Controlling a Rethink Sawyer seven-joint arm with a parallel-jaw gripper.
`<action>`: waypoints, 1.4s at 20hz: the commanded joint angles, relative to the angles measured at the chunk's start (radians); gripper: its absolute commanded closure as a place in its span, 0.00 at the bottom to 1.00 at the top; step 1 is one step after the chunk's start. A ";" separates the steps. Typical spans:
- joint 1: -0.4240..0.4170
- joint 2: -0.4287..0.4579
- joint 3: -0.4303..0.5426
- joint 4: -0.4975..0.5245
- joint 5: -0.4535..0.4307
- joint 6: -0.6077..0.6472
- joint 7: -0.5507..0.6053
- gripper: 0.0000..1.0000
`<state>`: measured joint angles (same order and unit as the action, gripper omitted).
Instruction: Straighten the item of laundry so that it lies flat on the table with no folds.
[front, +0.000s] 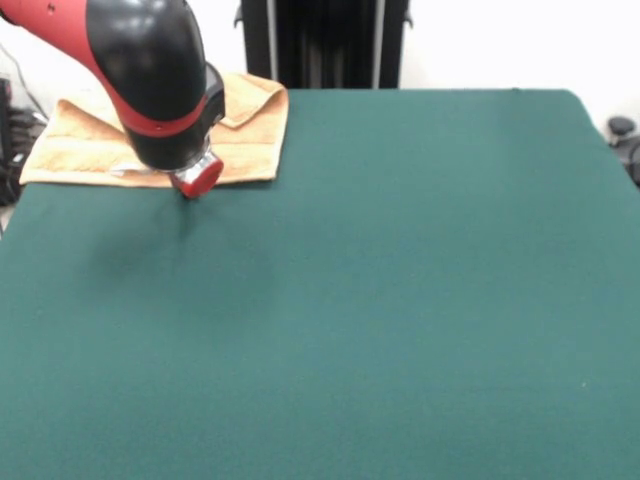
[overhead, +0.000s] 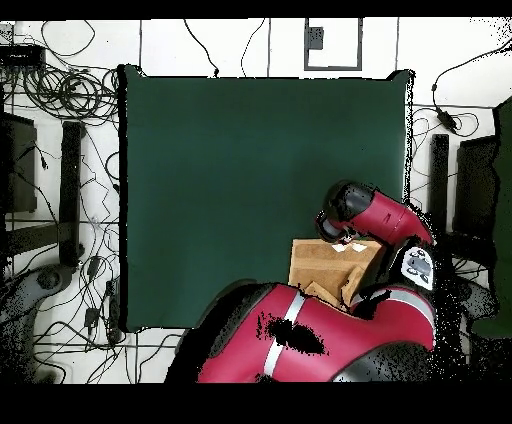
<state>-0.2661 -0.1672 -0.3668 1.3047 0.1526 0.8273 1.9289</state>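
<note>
The orange-tan towel (front: 250, 140) lies at the table's far left corner in the front view, with a fold turned over along its far right edge. The red and black arm hides its middle. My gripper (front: 197, 178) is down at the towel's near edge, and I cannot tell whether it grips the cloth. In the overhead view the towel (overhead: 318, 262) lies near the table's lower right edge, partly under the arm, with the gripper (overhead: 343, 240) at its upper edge. The dark green table (front: 400, 300) is much larger than the towel.
The black pedestal (front: 325, 45) stands behind the table's far edge. Cables and equipment (overhead: 70, 100) lie on the floor around the table (overhead: 240, 170). The arm's body (overhead: 310, 345) covers the table's lower edge in the overhead view.
</note>
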 joint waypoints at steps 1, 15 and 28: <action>0.004 0.214 0.184 0.027 -0.045 -0.551 0.161 1.00; 0.000 0.215 0.056 0.034 -0.161 -0.385 0.108 1.00; -0.048 0.242 0.000 0.087 -0.233 -0.511 0.132 1.00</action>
<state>-0.2270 -0.1761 -0.3774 1.3179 0.0763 0.7686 1.9289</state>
